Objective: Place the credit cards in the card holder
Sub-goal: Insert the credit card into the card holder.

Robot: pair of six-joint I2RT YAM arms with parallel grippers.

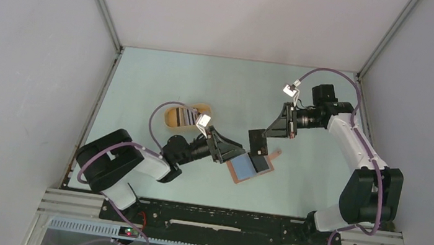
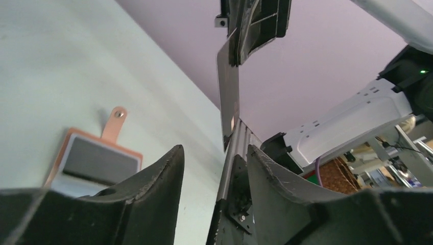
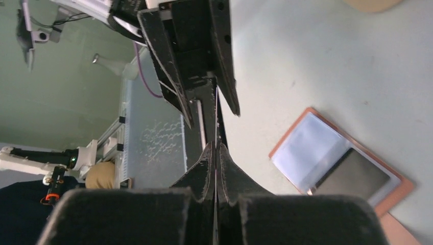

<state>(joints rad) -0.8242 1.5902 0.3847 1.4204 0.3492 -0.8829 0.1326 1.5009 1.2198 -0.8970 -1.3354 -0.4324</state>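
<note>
Card holder, a reddish-brown leather-like wallet [image 1: 241,168], lies open on the pale table [image 1: 163,78] right beside my left gripper [image 1: 236,151], whose fingers stand apart on nothing. Just beyond, my right gripper [image 1: 265,133] is pinched tight on a thin dark rectangular plastic card [image 1: 256,143] hanging by the wallet's far edge. Farther left, more cards [image 1: 187,117] sit in a yellow oval tray [image 1: 171,116].
</note>
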